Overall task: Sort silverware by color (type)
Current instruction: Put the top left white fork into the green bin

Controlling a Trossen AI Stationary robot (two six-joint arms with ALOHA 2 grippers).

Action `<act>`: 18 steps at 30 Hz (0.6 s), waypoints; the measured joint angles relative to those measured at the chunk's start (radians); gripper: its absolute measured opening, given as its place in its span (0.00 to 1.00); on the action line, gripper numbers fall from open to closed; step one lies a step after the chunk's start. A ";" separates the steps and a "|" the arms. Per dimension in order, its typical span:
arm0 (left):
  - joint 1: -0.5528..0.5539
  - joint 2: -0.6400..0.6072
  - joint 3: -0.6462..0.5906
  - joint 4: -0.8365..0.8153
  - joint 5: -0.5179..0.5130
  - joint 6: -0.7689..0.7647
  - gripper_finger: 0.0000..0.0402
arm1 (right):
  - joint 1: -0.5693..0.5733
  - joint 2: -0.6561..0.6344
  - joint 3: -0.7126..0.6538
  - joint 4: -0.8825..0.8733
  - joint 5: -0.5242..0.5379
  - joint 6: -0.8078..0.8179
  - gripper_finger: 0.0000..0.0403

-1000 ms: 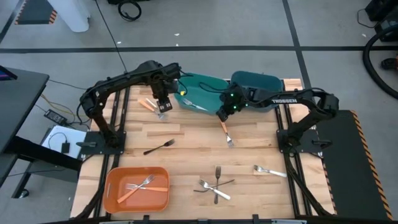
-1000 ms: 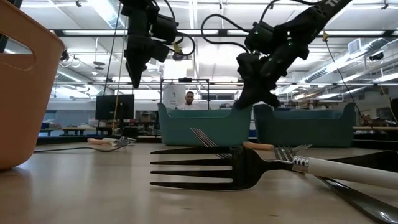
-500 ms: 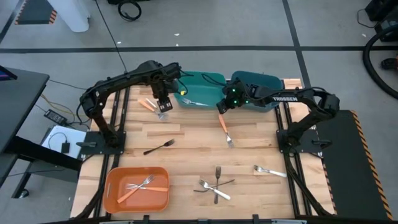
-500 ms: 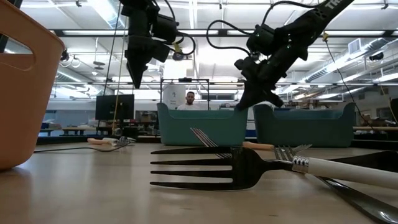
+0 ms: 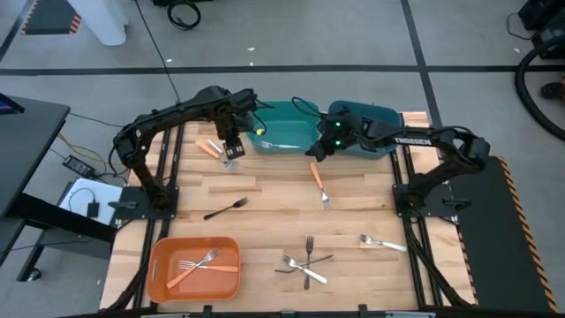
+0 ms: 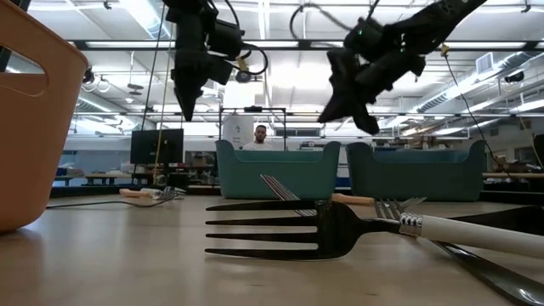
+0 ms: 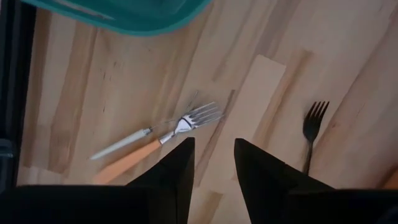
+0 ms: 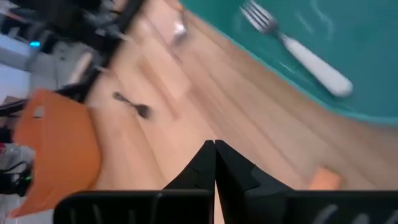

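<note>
Forks lie scattered over the wooden table [image 5: 265, 199] in the high view. Left gripper [image 5: 231, 152] hangs at upper centre-left, just above an orange-handled fork and a white-handled fork [image 5: 212, 147] lying together. Right gripper [image 5: 315, 152] sits at upper centre, beside the near edge of the left teal bin [image 5: 296, 124], which holds a white fork [image 5: 275, 145]; a second teal bin [image 5: 375, 119] stands to its right. An orange fork [image 5: 320, 183] lies below the right gripper, apart from it. A black fork [image 5: 225, 208] lies centre-left. An orange bin [image 5: 194, 268] at lower left holds two forks. Three crossed forks [image 5: 305, 263] lie at lower centre, and a silver fork [image 5: 383, 241] to their right.

Low view: both grippers hang above the table, the left gripper [image 6: 186, 106] at upper left, the right gripper [image 6: 347, 115] at upper centre, its fingers closed on nothing. A black fork [image 6: 280, 229] fills the foreground. A person shows behind the bins.

Left wrist view: the fingers [image 7: 180, 168] stand parted, empty, over the orange and white forks [image 7: 155, 140]; the black fork [image 7: 311, 134] is at right.

Right wrist view: the fingers [image 8: 202, 165] are pressed together, empty; the white fork [image 8: 298, 50] lies in the teal bin at upper right.
</note>
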 joint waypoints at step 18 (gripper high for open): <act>0.016 0.002 -0.402 0.382 -0.021 0.067 0.31 | -0.030 -0.114 0.000 0.081 0.101 -0.075 0.03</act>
